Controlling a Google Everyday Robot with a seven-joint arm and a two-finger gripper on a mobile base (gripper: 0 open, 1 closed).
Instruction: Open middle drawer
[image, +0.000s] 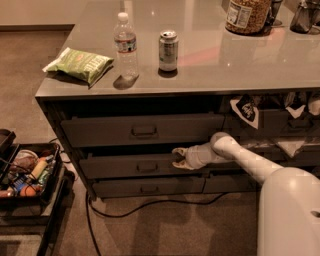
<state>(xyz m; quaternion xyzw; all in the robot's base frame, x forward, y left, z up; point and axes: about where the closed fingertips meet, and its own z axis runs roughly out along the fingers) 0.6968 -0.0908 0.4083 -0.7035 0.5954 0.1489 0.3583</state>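
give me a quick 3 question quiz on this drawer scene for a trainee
1. True or false: the gripper rests on the counter.
2. What stands right beside the water bottle on the counter? A) can B) mug C) bowl
3. Fill in: in the picture, the green bag lies to the ___ of the water bottle.
Key: 1 false, it is down at the middle drawer, to the picture's right of its handle. 2 A. 3 left.
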